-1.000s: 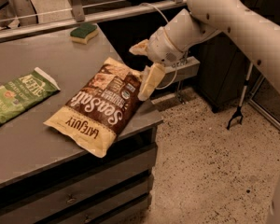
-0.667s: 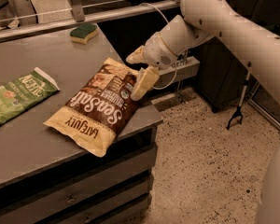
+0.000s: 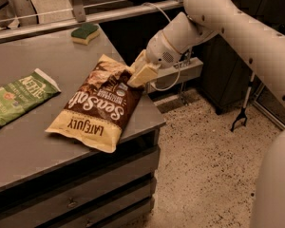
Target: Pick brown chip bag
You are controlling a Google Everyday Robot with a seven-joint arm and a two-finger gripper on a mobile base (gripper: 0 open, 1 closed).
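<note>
The brown chip bag (image 3: 97, 106) lies flat on the grey table (image 3: 52, 56), near its right front edge. It is dark brown with cream-yellow ends, and its white "Sea Salt" script reads upside down. My gripper (image 3: 138, 69) is at the bag's far right corner, right against its crinkled top edge. The white arm (image 3: 218, 18) reaches in from the upper right. The bag rests on the table and is not lifted.
A green chip bag (image 3: 16, 96) lies at the table's left. A green-and-yellow sponge (image 3: 84, 33) sits at the back edge. Drawers (image 3: 85, 198) are below the tabletop. A white power strip with cable (image 3: 180, 70) hangs right of the table, and a black tool (image 3: 242, 113) stands on the speckled floor.
My gripper has moved left and slightly down, from beside the bag's right edge to its far right corner. The bag has shifted slightly.
</note>
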